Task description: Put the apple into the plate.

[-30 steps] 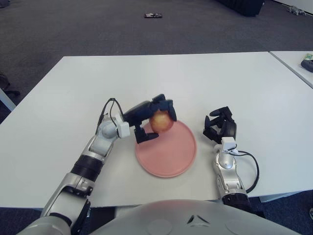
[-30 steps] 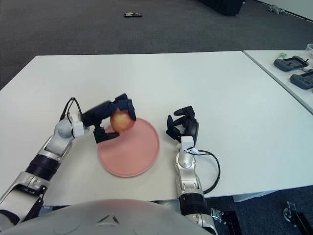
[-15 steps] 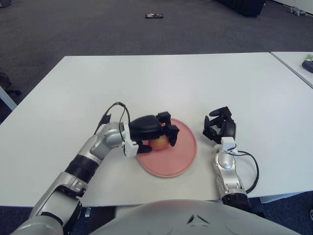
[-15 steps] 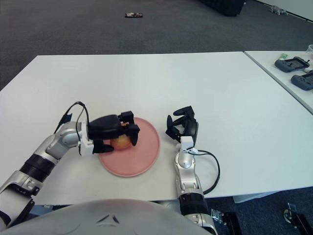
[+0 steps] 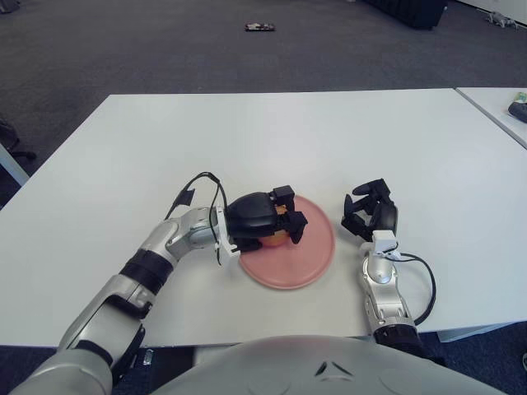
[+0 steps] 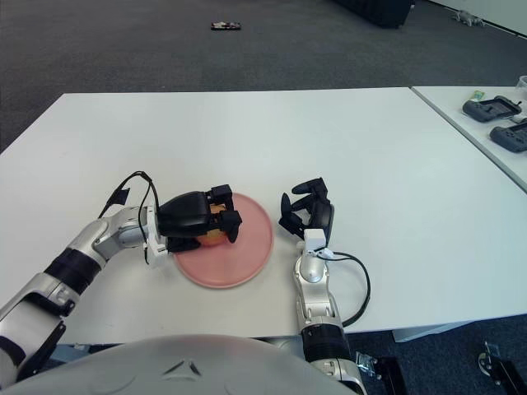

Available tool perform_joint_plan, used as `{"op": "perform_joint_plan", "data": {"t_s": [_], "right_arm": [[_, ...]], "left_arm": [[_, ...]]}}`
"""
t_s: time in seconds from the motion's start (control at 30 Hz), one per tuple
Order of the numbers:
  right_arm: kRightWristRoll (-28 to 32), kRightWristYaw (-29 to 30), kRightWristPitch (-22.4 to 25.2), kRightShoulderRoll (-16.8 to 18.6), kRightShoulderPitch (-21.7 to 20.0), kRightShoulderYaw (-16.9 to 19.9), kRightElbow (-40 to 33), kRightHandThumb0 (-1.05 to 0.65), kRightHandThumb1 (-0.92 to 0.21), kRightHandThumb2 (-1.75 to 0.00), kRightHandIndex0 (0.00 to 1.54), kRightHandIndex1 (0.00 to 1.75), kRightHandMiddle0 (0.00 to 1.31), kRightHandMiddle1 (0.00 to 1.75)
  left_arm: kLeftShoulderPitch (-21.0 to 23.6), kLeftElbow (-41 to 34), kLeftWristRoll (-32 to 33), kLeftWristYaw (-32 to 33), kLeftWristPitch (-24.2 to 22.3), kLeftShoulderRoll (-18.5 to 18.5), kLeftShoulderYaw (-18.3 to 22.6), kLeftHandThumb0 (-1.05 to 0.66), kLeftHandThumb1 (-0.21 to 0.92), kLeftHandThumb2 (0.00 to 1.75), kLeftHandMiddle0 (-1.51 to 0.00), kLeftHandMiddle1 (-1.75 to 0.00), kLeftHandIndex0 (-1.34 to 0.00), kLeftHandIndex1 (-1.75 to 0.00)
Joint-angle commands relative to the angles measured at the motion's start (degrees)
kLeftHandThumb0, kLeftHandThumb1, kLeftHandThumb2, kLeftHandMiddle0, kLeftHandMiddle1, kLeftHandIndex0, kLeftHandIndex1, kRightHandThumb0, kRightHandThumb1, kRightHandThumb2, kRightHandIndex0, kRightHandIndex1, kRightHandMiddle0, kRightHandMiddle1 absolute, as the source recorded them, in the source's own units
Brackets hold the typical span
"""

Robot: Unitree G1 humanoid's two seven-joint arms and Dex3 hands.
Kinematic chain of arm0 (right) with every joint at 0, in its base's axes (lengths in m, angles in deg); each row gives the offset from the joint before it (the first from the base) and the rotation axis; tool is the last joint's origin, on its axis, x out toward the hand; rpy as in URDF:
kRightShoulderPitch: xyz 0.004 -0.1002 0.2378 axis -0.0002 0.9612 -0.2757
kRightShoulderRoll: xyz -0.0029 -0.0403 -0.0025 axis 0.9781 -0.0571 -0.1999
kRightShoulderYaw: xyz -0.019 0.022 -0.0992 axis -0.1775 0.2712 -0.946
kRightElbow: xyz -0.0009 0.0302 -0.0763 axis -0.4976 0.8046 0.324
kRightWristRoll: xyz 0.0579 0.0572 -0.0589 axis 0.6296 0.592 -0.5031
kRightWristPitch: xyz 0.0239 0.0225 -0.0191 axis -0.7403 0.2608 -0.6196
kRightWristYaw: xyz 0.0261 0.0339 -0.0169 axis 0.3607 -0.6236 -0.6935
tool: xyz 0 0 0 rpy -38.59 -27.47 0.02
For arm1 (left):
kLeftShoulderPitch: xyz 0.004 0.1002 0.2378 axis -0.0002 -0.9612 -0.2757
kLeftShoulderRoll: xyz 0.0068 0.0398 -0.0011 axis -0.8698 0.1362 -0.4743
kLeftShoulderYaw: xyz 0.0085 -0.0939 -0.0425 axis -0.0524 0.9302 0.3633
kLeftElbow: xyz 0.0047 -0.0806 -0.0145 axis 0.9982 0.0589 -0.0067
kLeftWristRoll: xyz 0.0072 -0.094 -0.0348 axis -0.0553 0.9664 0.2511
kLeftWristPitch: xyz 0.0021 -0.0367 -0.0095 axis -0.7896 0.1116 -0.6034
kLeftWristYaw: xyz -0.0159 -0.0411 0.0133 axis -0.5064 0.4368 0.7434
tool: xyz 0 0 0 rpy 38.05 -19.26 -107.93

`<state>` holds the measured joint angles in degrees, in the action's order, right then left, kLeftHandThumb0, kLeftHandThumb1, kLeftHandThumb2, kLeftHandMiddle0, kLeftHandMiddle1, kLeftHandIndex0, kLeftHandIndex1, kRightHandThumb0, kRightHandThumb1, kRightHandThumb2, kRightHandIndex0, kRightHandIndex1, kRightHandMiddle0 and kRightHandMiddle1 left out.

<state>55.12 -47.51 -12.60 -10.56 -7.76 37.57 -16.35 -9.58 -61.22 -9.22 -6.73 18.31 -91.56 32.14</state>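
Since the earlier frame, the left hand (image 5: 262, 220) had lowered onto the left part of the pink plate (image 5: 309, 255), its dark fingers wrapped over the apple (image 5: 277, 234), which sat low in the plate and mostly covered. By judgement the apple was firm, smooth and round, light enough for one hand but liable to roll, so a grip across its widest part suited it. The right hand (image 5: 370, 212) showed idle just right of the plate, its fingers loosely curled on nothing.
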Motion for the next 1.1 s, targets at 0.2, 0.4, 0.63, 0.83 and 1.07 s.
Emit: {"op": "perform_joint_plan", "data": {"t_s": [0.2, 0.4, 0.63, 0.83, 1.07], "right_arm": [[-0.31, 0.22, 0.80, 0.12, -0.08, 0.13, -1.18, -0.40, -0.59, -0.99, 0.68, 1.64, 0.40, 1.75], [0.09, -0.14, 0.92, 0.08, -0.09, 0.17, -1.24, -0.40, -0.58, -1.00, 0.67, 1.65, 0.41, 1.75], [-0.18, -0.09, 0.72, -0.09, -0.35, 0.10, -0.97, -0.40, -0.58, -1.00, 0.66, 1.67, 0.41, 1.75], [-0.45, 0.23, 0.74, -0.05, -0.43, 0.08, -0.95, -0.40, -0.58, -0.99, 0.66, 1.67, 0.41, 1.75], [-0.08, -0.23, 1.25, 0.05, -0.30, 0.02, -1.40, -0.40, -0.58, -0.99, 0.66, 1.67, 0.41, 1.75]], "left_arm": [[0.14, 4.11, -3.55, 3.93, -1.26, -1.10, -3.97, 0.00, -0.08, 1.73, -0.95, -1.64, -0.67, -1.75], [0.27, 4.91, -1.47, 4.75, -0.38, -1.07, -4.53, 0.00, -0.07, 1.74, -0.92, -1.72, -0.67, -1.72], [2.34, 5.29, 4.02, -0.75, -0.13, -1.73, -5.84, -0.01, 0.14, 1.51, -0.74, -1.74, -0.54, -1.69], [2.64, 4.96, 7.05, -4.18, -1.08, -1.79, -6.46, -0.07, 0.62, 0.92, -0.30, -1.67, -0.33, -1.69], [2.20, 5.35, 10.27, -5.45, -2.26, -0.83, -6.01, -0.48, 0.56, 1.01, -0.02, -1.10, -0.05, -1.28]]}}
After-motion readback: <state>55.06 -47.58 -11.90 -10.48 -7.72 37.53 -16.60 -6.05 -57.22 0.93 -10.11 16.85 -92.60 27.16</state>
